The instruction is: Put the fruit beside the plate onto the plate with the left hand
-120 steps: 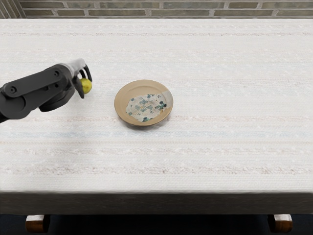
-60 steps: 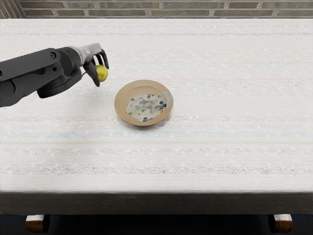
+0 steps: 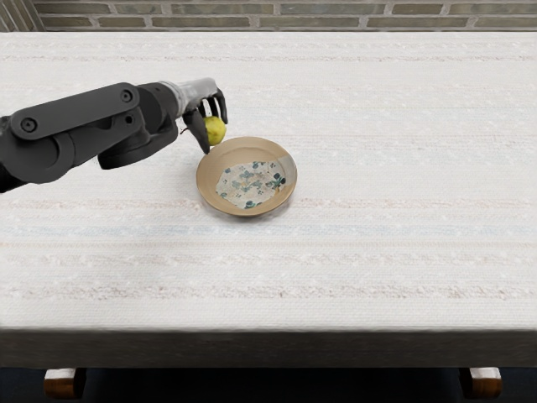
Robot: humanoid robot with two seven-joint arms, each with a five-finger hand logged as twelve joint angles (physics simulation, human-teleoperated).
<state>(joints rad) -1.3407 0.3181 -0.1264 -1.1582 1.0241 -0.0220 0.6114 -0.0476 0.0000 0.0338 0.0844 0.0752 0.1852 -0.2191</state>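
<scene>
Head view. Shows the left hand (image 3: 205,113) at the end of a dark arm (image 3: 75,134) entering from the left edge. Curls the dark fingers (image 3: 221,106) tightly around a small yellow-green fruit (image 3: 216,128), gripping it from above with the thumb on its near-left side. Holds the fruit just beyond the far-left rim of the tan plate (image 3: 206,172), not resting in the dish; height above the white tablecloth (image 3: 377,252) not discernible. Leaves the plate's blue floral centre uncovered. Includes a brick wall (image 3: 336,13) behind the table's far edge.
</scene>
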